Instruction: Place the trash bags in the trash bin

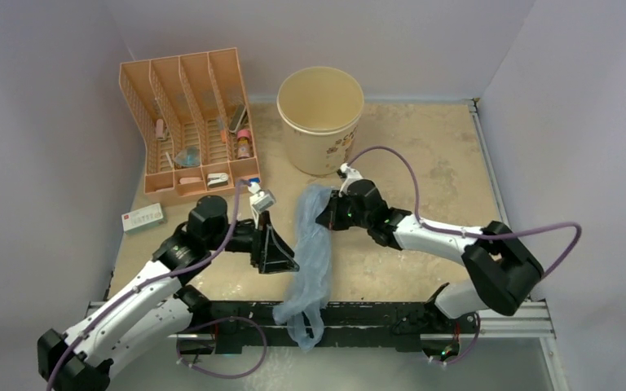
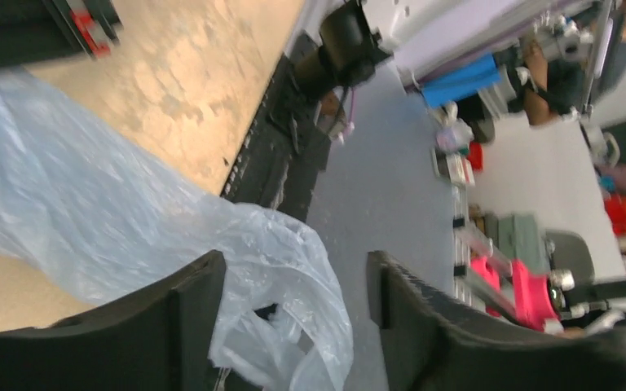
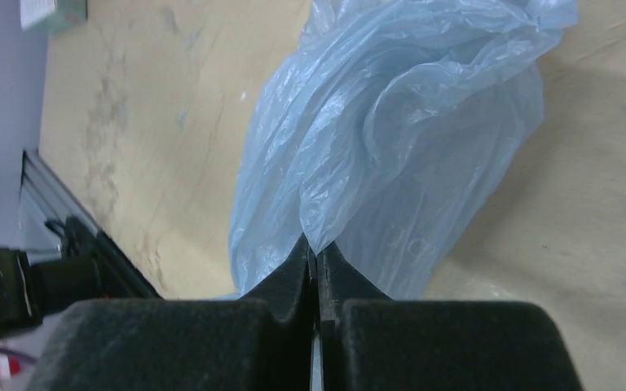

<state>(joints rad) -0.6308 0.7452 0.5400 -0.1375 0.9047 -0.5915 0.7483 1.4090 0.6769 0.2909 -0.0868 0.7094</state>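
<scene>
The light-blue trash bag (image 1: 314, 252) lies crumpled in a long strip down the middle of the table, its lower end hanging over the near edge. My right gripper (image 1: 324, 213) is shut on a fold at the bag's upper end; in the right wrist view the gripper's tips (image 3: 316, 244) pinch the plastic (image 3: 391, 122). My left gripper (image 1: 287, 262) sits just left of the bag's middle. Its jaws (image 2: 297, 273) stand apart, with nothing between them, the bag lying beyond the fingers. The cream trash bin (image 1: 321, 122) stands upright at the back centre, behind the right gripper, nothing visible inside.
An orange slotted rack (image 1: 187, 122) with small items stands at the back left. A small white box (image 1: 143, 217) lies left of my left arm. A black mounting rail (image 1: 359, 314) runs along the near edge. Walls close in the sides.
</scene>
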